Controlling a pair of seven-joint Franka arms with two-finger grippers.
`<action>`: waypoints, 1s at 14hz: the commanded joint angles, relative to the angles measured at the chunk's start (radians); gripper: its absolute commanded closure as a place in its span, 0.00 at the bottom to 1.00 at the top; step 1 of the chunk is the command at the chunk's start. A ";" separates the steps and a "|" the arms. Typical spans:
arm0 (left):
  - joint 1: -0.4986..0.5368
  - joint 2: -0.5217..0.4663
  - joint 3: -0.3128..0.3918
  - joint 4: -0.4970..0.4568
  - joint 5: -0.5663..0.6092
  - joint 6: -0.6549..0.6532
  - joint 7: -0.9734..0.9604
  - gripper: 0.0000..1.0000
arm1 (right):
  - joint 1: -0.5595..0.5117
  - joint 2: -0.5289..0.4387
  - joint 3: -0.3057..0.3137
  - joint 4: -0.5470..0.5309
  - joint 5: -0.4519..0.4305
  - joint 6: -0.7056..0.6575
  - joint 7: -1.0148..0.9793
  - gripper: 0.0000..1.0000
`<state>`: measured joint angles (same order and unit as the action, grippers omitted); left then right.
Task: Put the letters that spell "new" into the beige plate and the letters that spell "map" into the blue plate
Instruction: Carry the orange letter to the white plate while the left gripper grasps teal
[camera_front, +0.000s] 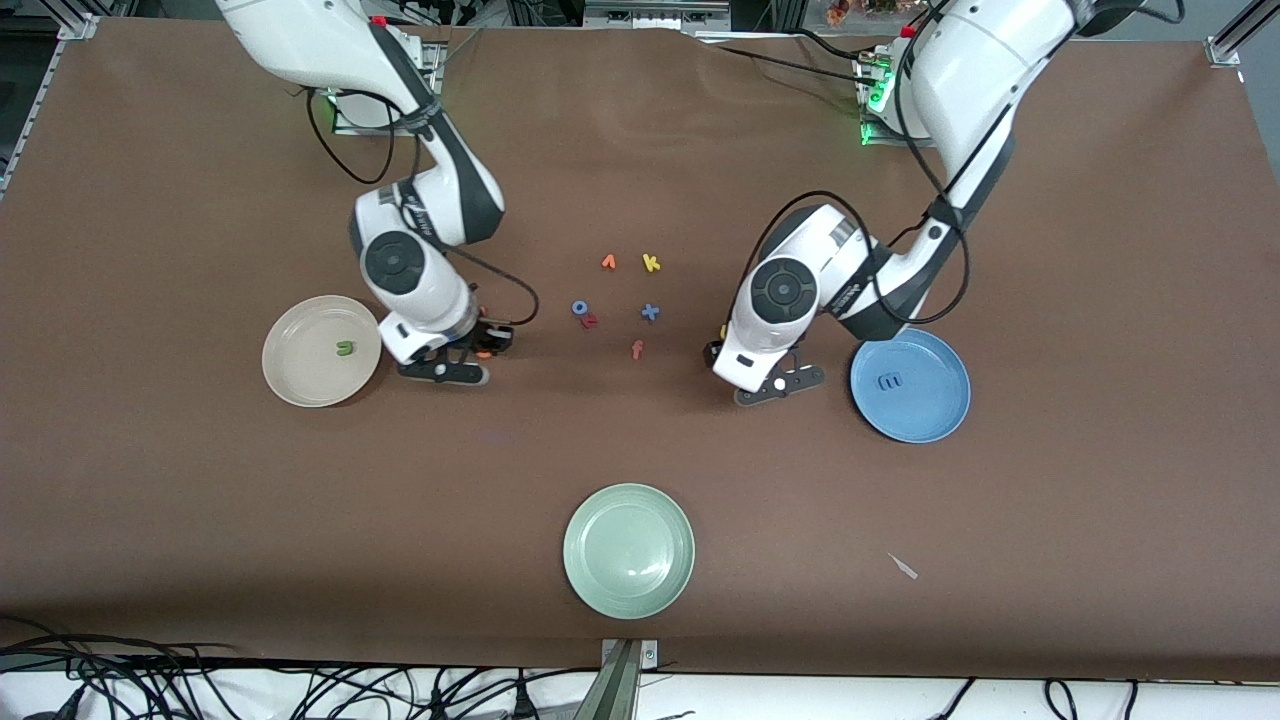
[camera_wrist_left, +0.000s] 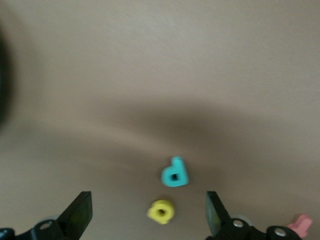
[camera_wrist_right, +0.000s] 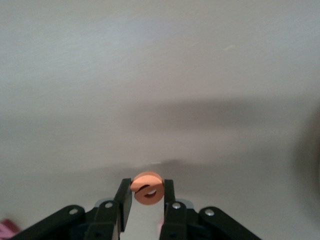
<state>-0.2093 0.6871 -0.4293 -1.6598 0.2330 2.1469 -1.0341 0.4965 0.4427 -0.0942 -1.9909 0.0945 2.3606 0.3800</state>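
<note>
- Two letters already lay in plates: a green n (camera_front: 344, 348) on the cream-beige, raised-rim beige plate (camera_front: 290, 375), and a lavender-blue m (camera_front: 887, 381) on the round blue plate (camera_front: 935, 415).
- The right gripper (camera_wrist_right: 146, 197), low over the table just beside the beige plate, was clenched on the round orange e (camera_wrist_right: 147, 188).
- The left gripper (camera_wrist_left: 149, 215) stood spread wide and empty, low beside the blue plate, over the yellow a (camera_wrist_left: 161, 211) and the teal p (camera_wrist_left: 175, 173), which lay on the table near each other.
</note>
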 joint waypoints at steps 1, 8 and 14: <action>-0.010 0.055 0.000 0.029 0.009 0.042 -0.032 0.04 | 0.000 -0.056 -0.097 -0.029 0.008 -0.084 -0.246 0.86; -0.009 0.109 0.001 0.015 0.020 0.114 -0.031 0.23 | 0.000 -0.113 -0.288 -0.195 0.011 0.023 -0.648 0.84; -0.007 0.106 0.001 0.006 0.020 0.102 -0.018 0.74 | 0.000 -0.139 -0.283 -0.204 0.013 -0.001 -0.713 0.00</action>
<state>-0.2181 0.7902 -0.4298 -1.6514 0.2331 2.2614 -1.0529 0.4911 0.3623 -0.3870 -2.1991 0.0947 2.4351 -0.3045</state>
